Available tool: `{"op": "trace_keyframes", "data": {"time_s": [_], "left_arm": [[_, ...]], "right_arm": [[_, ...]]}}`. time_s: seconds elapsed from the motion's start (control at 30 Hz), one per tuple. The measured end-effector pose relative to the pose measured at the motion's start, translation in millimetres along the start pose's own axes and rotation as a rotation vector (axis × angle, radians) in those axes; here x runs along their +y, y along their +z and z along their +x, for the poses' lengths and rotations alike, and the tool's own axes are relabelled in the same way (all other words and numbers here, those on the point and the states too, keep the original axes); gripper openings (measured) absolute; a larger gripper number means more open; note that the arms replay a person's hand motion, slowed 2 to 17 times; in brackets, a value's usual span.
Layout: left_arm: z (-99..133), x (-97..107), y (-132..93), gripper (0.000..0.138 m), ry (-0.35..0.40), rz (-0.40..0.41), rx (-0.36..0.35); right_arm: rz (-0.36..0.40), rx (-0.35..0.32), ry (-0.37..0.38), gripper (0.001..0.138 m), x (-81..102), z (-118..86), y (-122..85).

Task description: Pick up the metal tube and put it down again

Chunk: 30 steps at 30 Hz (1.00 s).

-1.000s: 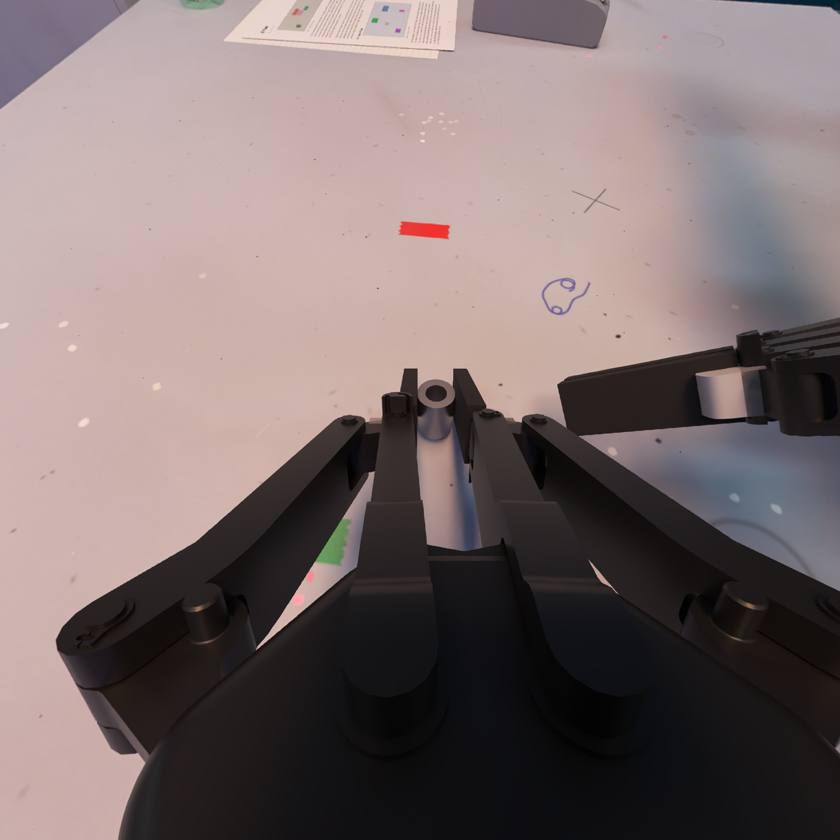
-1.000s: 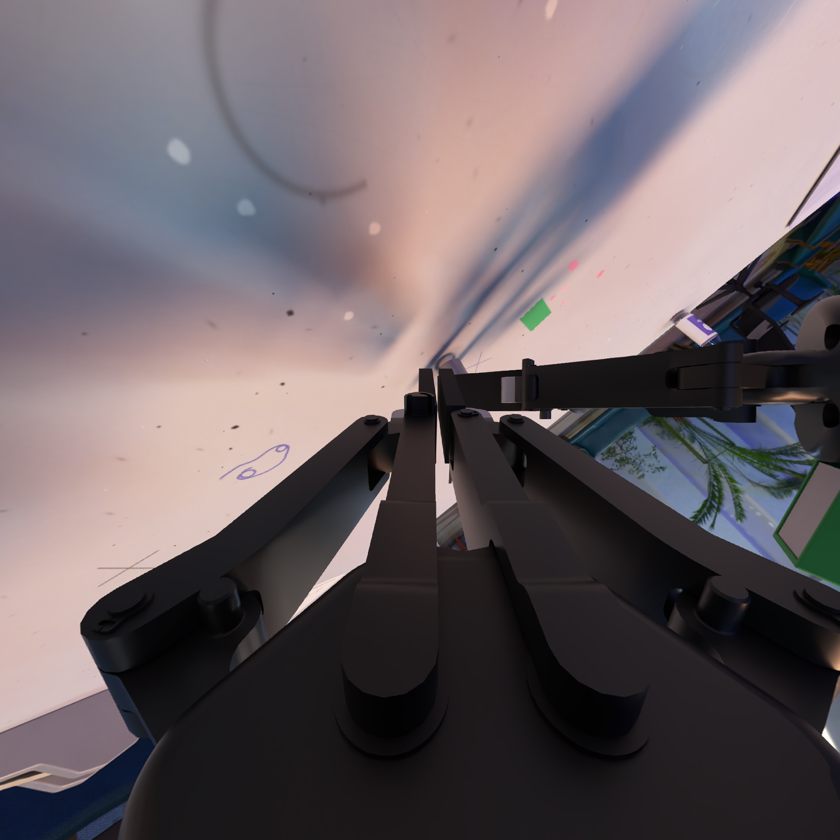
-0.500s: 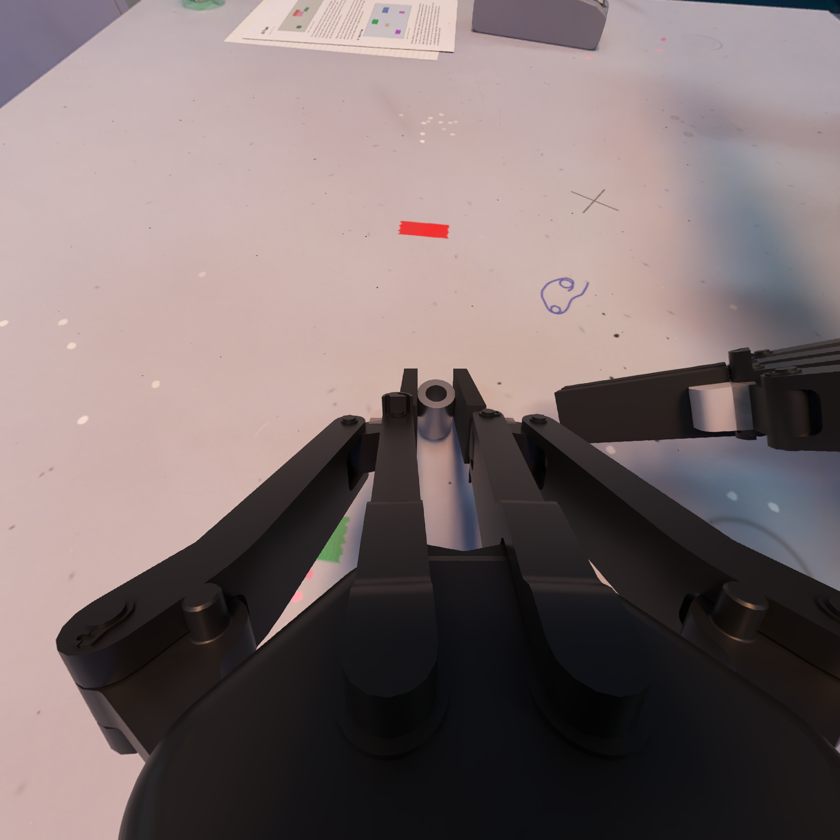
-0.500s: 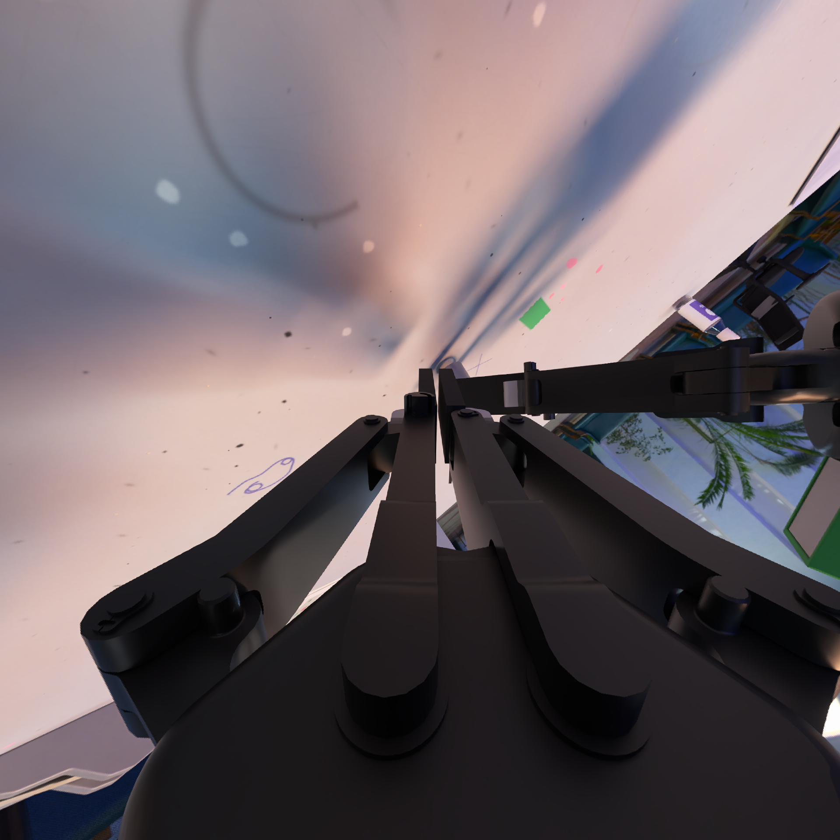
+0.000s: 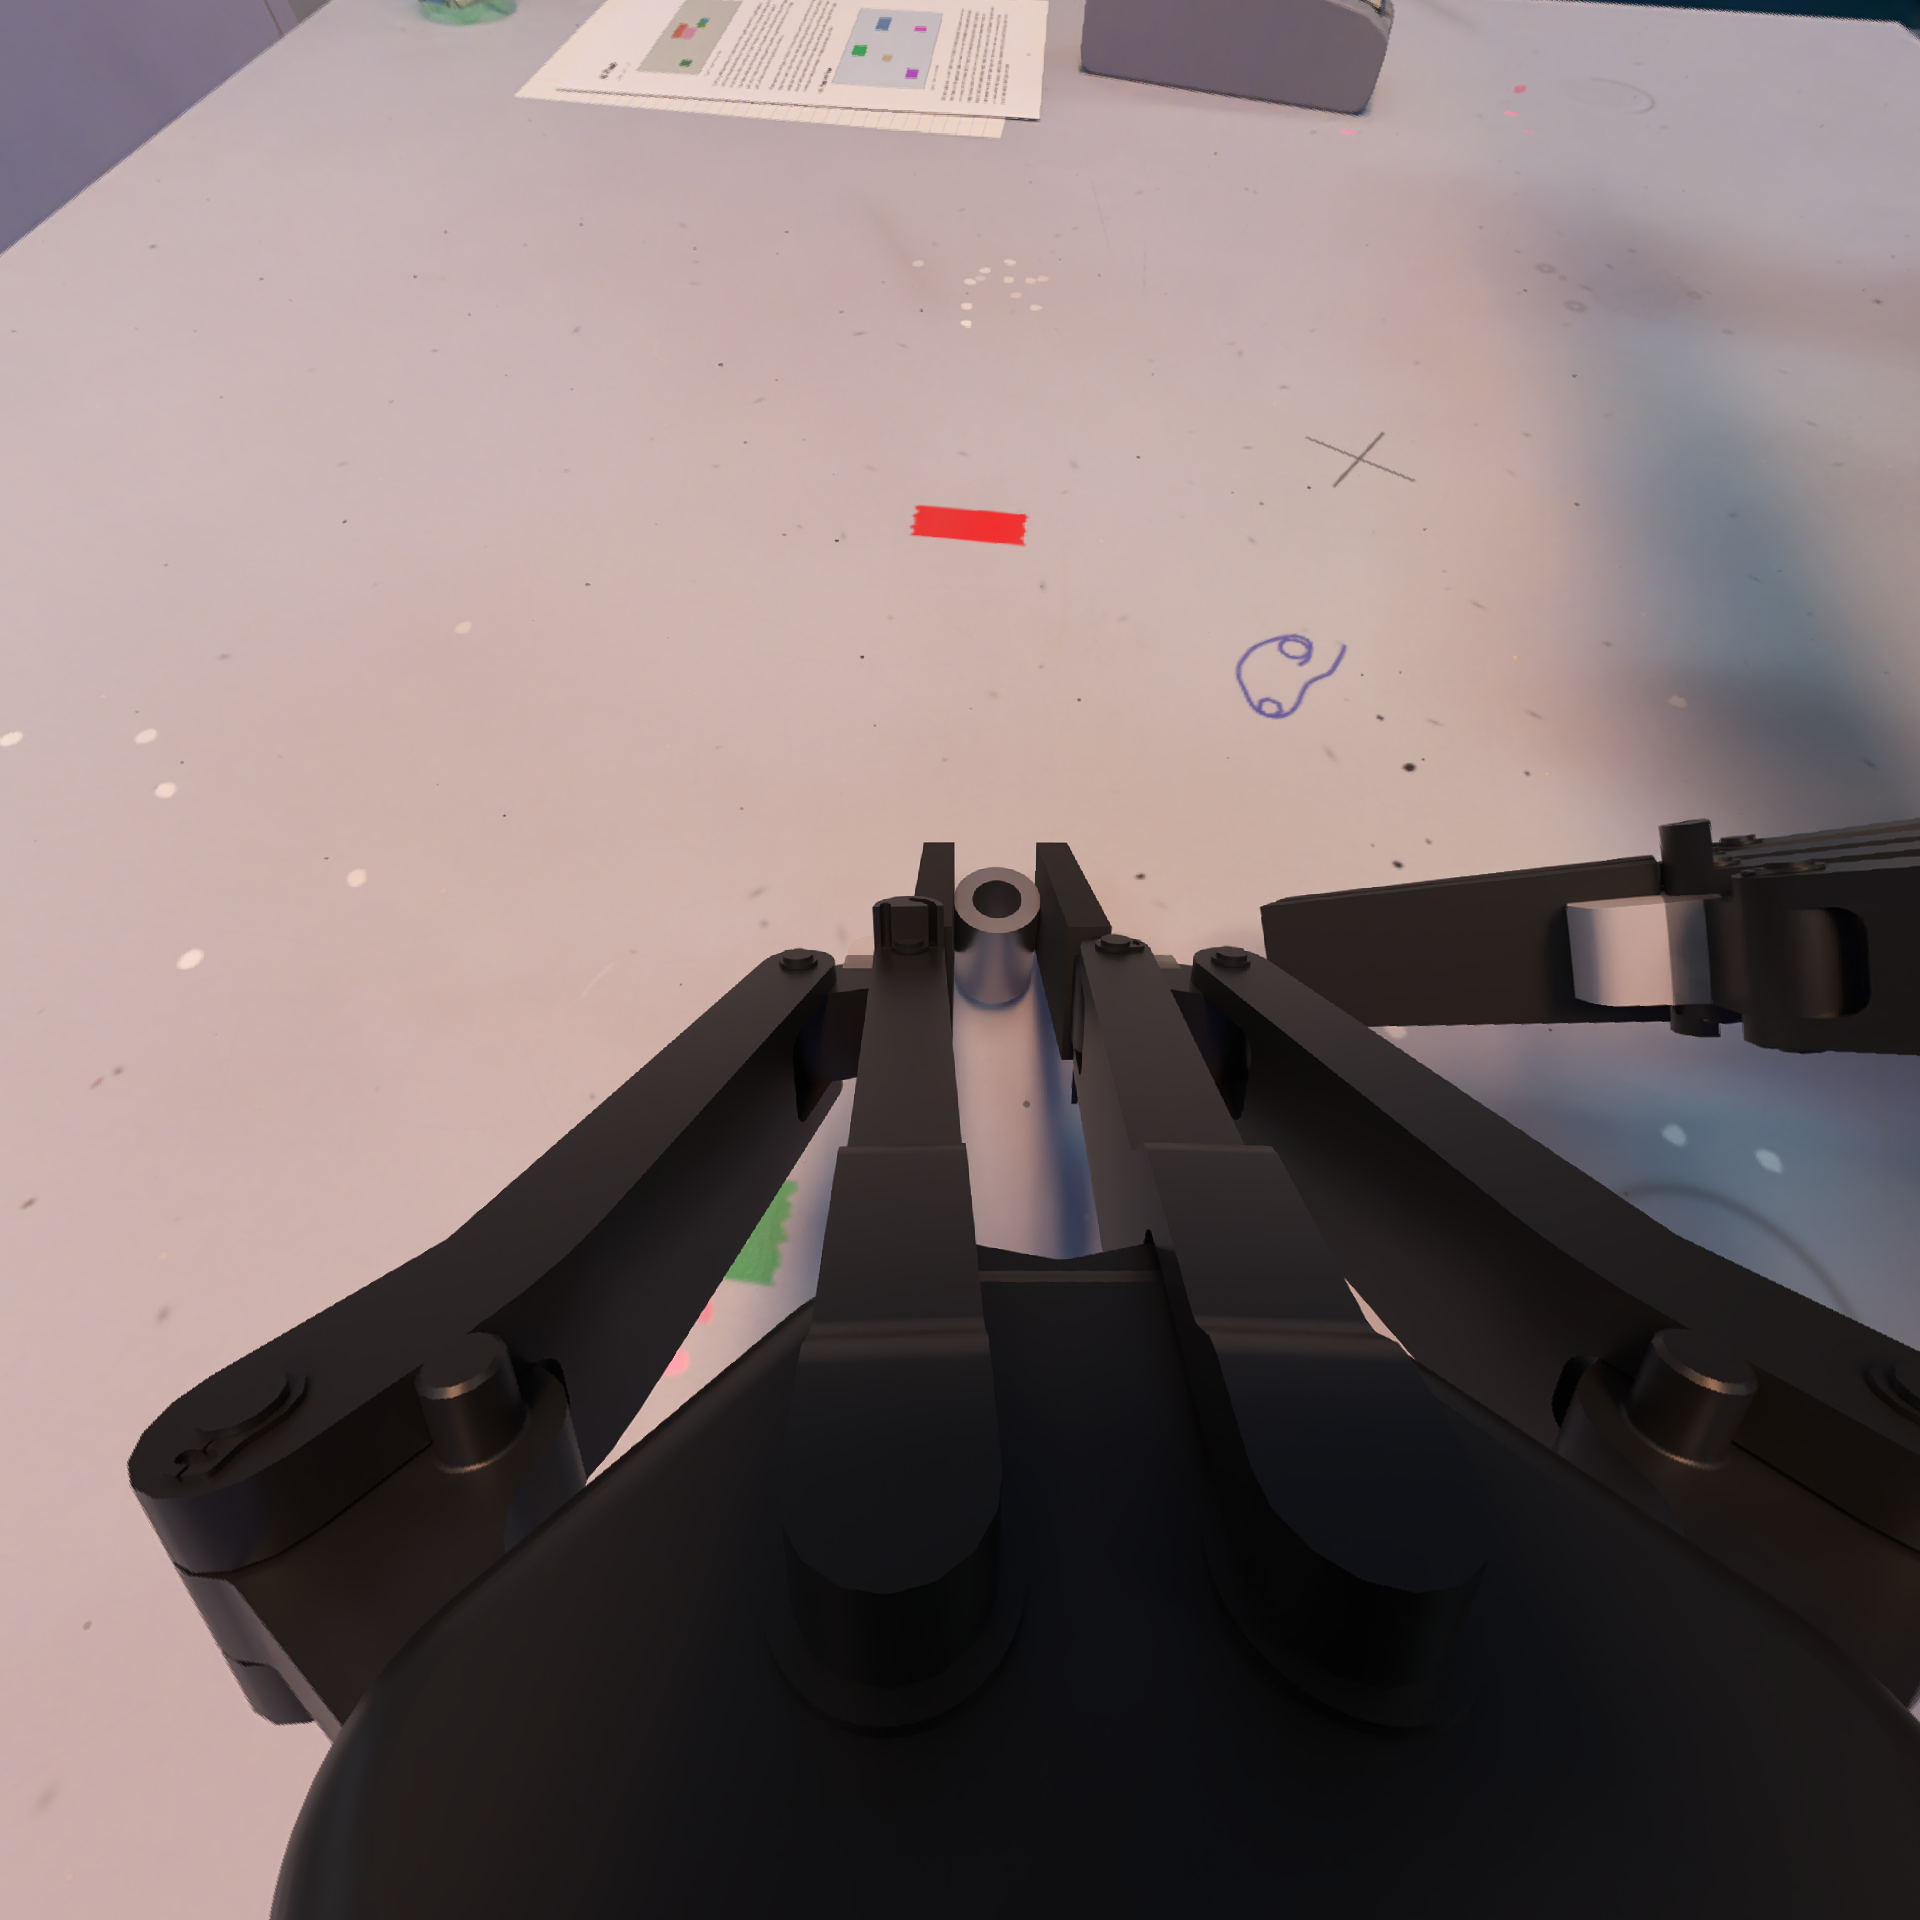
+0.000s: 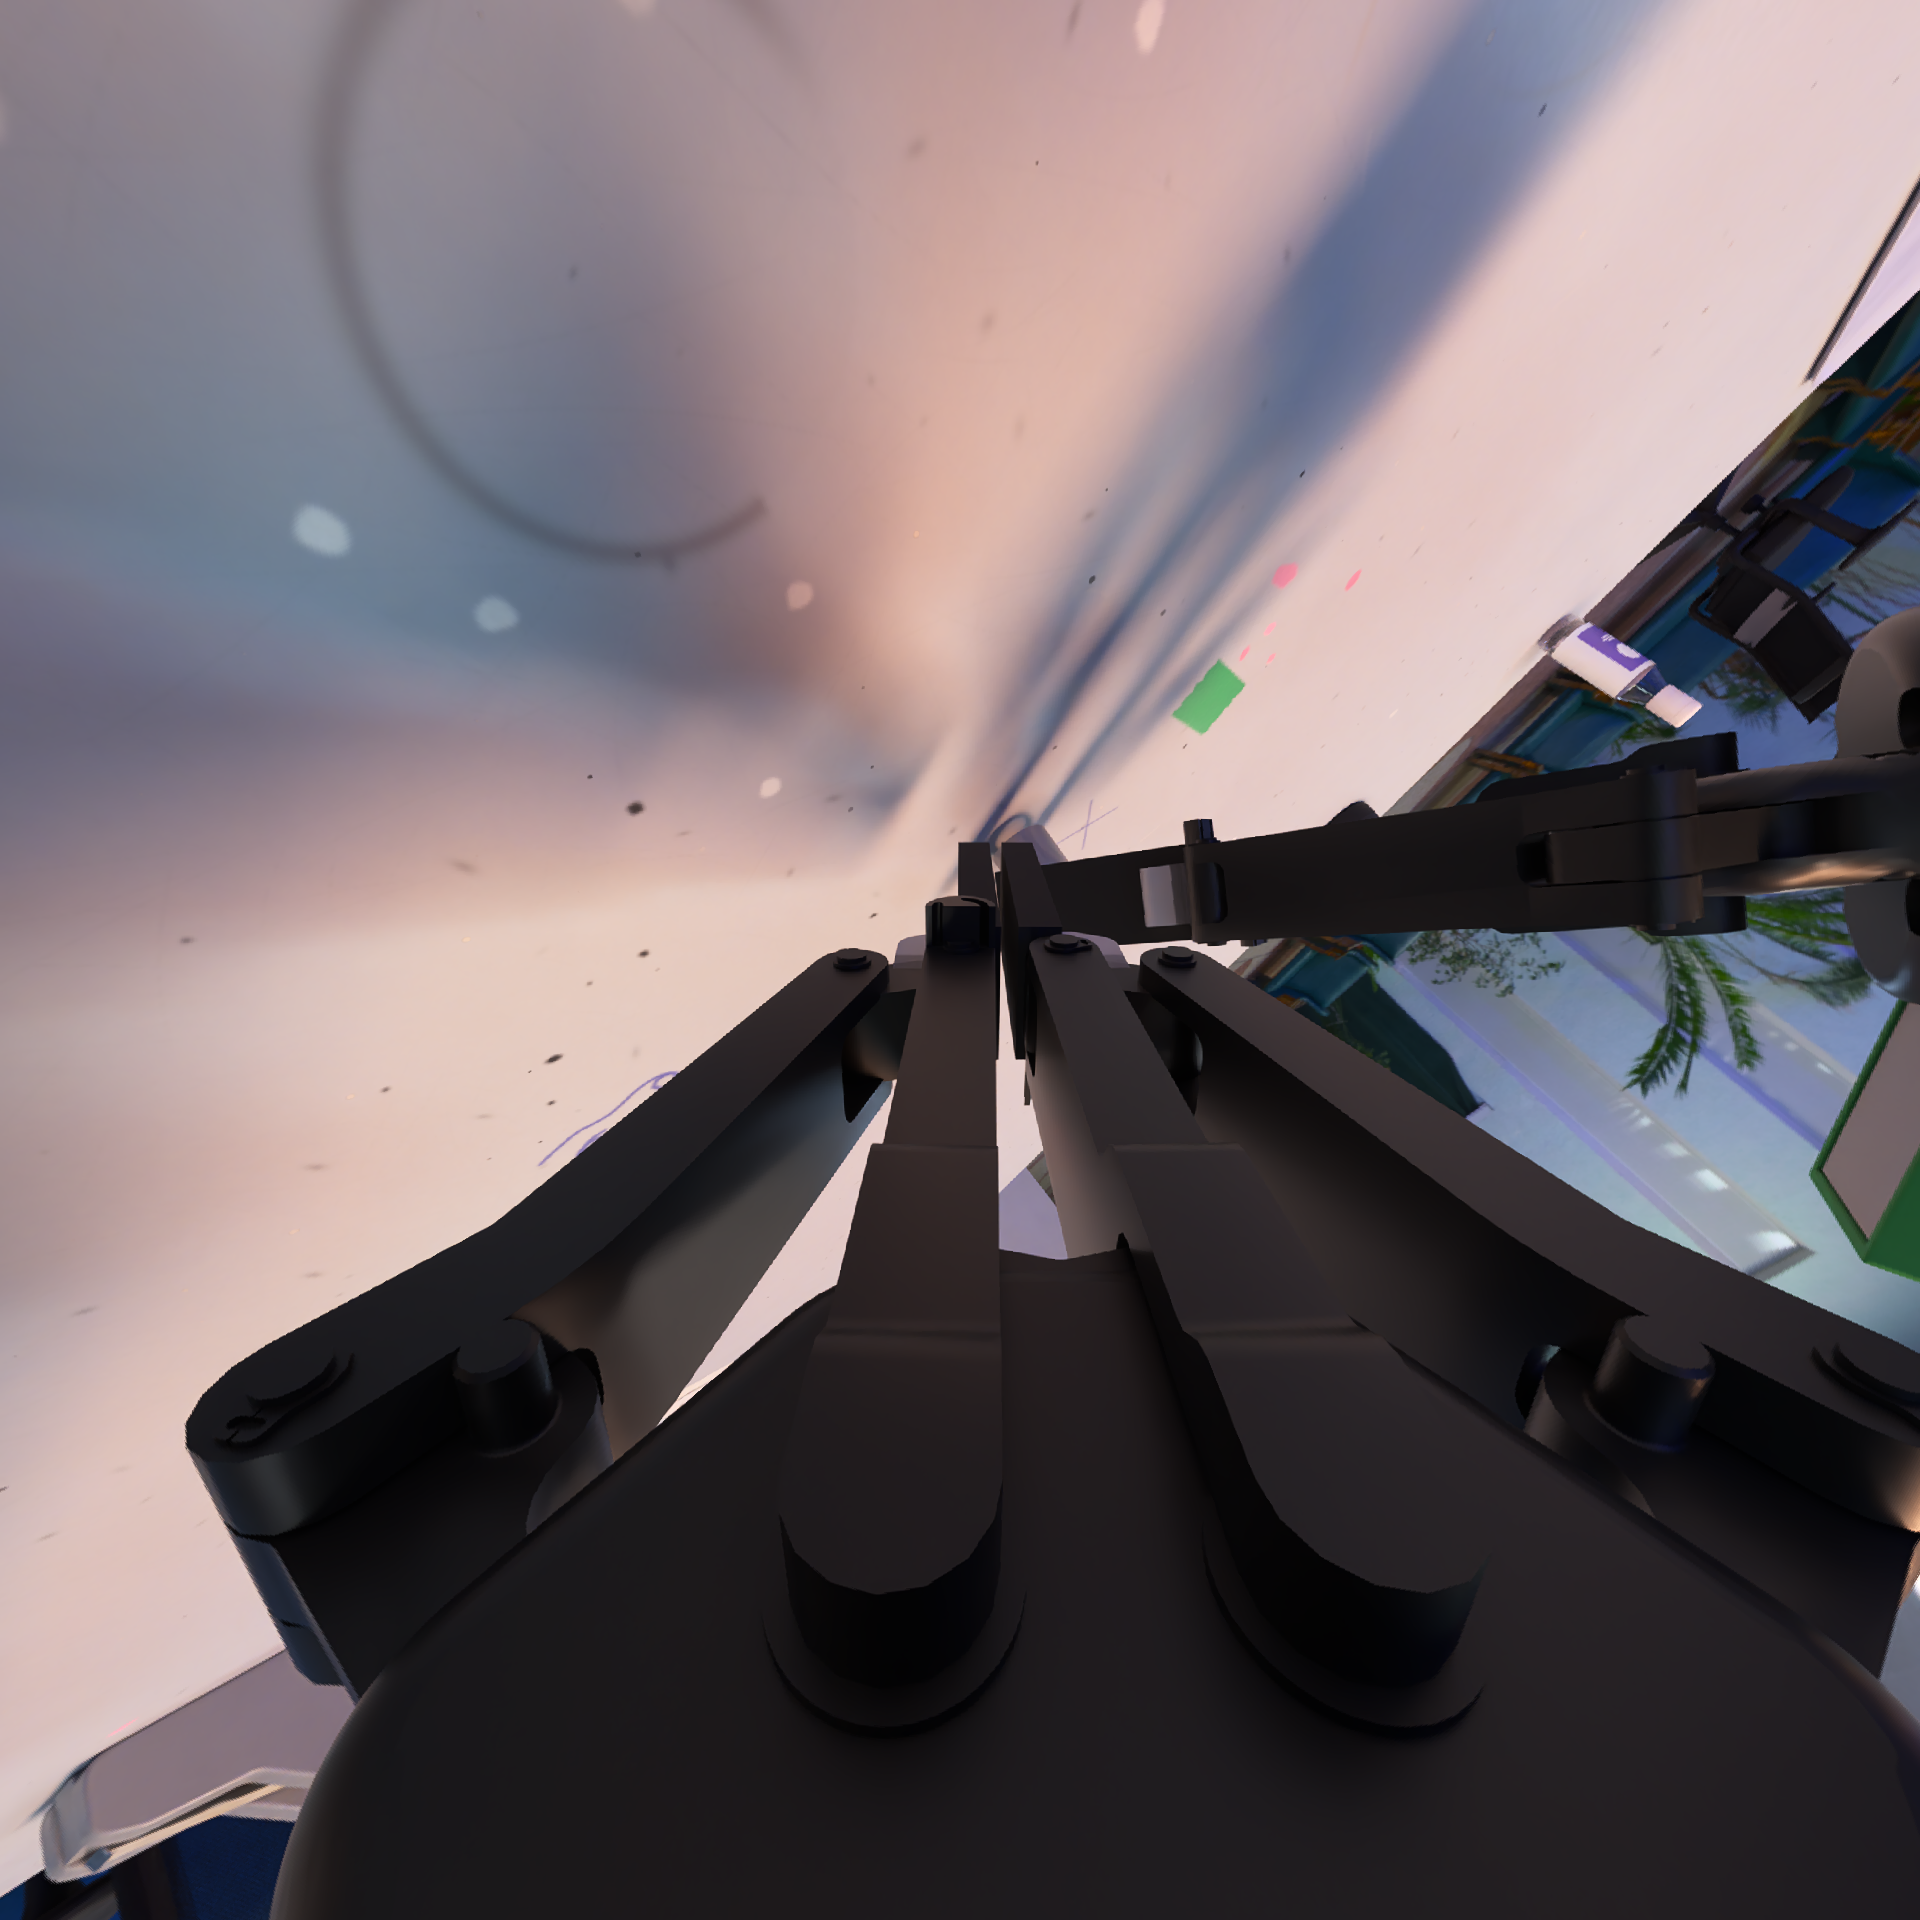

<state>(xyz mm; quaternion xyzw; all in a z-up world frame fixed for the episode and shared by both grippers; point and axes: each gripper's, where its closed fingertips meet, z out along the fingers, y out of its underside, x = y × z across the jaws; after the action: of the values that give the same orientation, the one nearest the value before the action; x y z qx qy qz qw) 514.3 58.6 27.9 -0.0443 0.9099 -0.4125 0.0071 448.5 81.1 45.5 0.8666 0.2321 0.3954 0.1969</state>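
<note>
A short grey metal tube [image 5: 995, 925] stands upright between my left gripper's fingertips. My left gripper [image 5: 995, 873] is shut on it over the pale table [image 5: 520, 623]. I cannot tell whether the tube's lower end touches the table. My right gripper [image 6: 992, 868] is shut and empty, low over the table. In the left wrist view it [image 5: 1288, 961] reaches in from the right, its tips just right of my left fingers. In the right wrist view my left gripper [image 6: 1049, 883] comes in from the right, and part of the tube shows just beyond my right fingertips.
On the table are a red tape patch [image 5: 968, 525], a blue scribble [image 5: 1283, 675], a pencilled cross [image 5: 1359, 459] and a green tape patch [image 5: 767, 1242]. Printed sheets [image 5: 800, 57] and a grey box [image 5: 1236, 47] lie at the far edge. A small bottle [image 6: 1621, 675] lies near a table edge.
My right gripper has shifted a little, sinking slightly lower in the left wrist view, and its own view has swung. My left gripper and the tube have not moved.
</note>
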Motion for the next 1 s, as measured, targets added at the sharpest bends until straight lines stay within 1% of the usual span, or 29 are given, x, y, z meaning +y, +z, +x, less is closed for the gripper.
{"op": "trace_keyframes", "data": {"time_s": [0.2,0.53,1.0], "left_arm": [[-0.1,-0.2,0.1,0.021,0.001,0.0,-0.002],[-0.5,0.1,0.4,0.021,-0.002,-0.001,0.0],[0.1,-0.3,0.1,0.021,0.004,0.0,-0.001]], "right_arm": [[-0.006,0.003,0.026,0.003,-0.9,0.5,1.1],[-0.033,0.002,0.058,0.003,2.8,0.2,2.8],[-0.036,-0.001,0.065,0.003,4.2,-0.2,2.8]]}}
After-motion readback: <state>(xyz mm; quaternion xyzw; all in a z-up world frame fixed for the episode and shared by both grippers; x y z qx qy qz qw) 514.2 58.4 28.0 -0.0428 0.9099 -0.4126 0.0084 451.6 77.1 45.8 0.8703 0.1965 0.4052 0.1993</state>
